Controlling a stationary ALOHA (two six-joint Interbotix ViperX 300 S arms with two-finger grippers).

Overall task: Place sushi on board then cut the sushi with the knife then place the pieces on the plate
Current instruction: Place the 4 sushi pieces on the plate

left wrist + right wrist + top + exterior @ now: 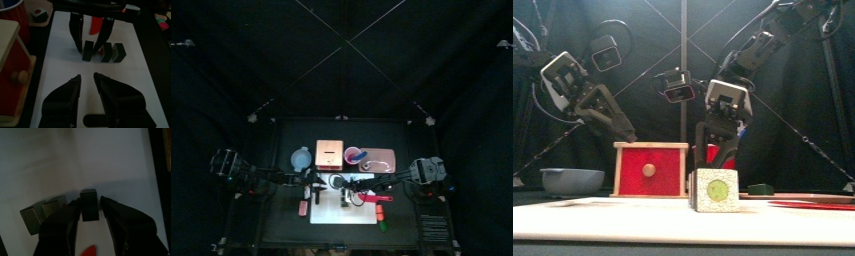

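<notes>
Counted three sushi blocks, upright in a short row on the white board, the two further ones touching and the end block a little apart. Also counted one wooden box with red drawer front, one blue-grey bowl, one red cup and one pink tray. All four sat behind the board.

Front view gave only one sushi face, white with a green centre. Could not separate the blocks there. Noted a small dark toy just beside it, too small to identify. Saw a red piece behind the right arm, mostly hidden by the jaws. Could make out a blue item in the cup in the top view.

Right gripper was down on the board, jaws parted and straddling the end block, one on each side. The other two blocks lay outside that gap, beside one jaw.

Left gripper was empty, jaws only narrowly apart. Hung above the board, short of the row, with bare board between its tips and the nearest block.
</notes>
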